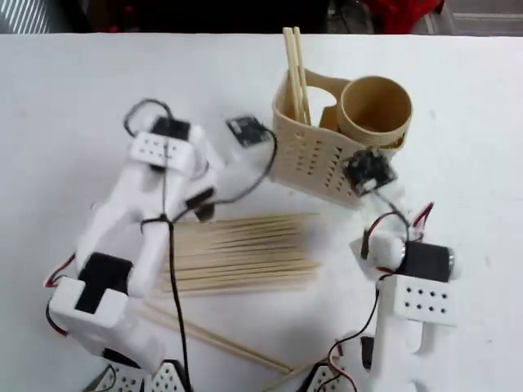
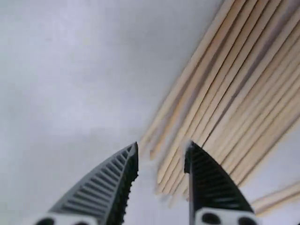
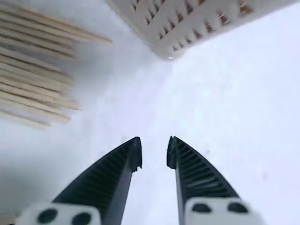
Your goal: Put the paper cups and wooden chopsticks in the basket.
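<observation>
Already a paper cup (image 1: 374, 110) and two upright chopsticks (image 1: 296, 73) are in the basket (image 1: 310, 155), while most of the sticks lie on the white bench (image 1: 73, 82).

The basket is cream plastic with rounded corners and walls pierced by rows of small holes; the tan cup is round and smooth-rimmed and stands at its far right end. A flat fan of thin, pale wooden sticks (image 1: 245, 253) lies side by side between the two arms, with two stray sticks (image 1: 221, 339) slanting near the arm bases. The left end effector (image 2: 161, 159), dark with ribbed inner faces, hangs with its jaws parted just over the fan's ends, gripping nothing. The right end effector (image 3: 153, 152) is narrowly parted and empty over bare bench, near the basket's corner.
</observation>
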Controlling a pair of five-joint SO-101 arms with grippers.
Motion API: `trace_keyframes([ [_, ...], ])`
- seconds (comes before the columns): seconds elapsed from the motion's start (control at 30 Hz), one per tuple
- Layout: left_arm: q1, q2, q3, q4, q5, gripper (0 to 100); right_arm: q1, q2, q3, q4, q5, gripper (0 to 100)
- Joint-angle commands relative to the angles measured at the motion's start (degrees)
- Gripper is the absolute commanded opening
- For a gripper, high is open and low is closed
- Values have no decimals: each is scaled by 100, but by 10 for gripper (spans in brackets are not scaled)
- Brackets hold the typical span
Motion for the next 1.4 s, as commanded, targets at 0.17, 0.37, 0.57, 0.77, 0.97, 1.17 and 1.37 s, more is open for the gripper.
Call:
trace_keyframes([
  [0.17, 136, -4, 993, -1512, -343, 183, 57, 13, 1679, -1279, 44, 93],
  [0.37, 180, -4, 1635, -2444, -343, 185, 84, -31, 2127, -1525, 9, 91],
  [0.57, 189, 180, 1811, -2664, -343, 184, 75, -31, 2303, -1684, -290, 91],
  [0.77, 198, 796, 1055, -1978, -343, 143, 66, -31, 2549, -1930, -273, 91],
  [0.97, 198, 998, 818, -1626, -360, 151, 66, 22, 2611, -2097, -290, 91],
  [1.17, 180, 998, 818, -1477, -343, 60, 66, -22, 2831, -2422, -299, 91],
  [1.37, 48, 884, 695, -800, -378, 23, 57, -22, 2857, -2448, -308, 91],
])
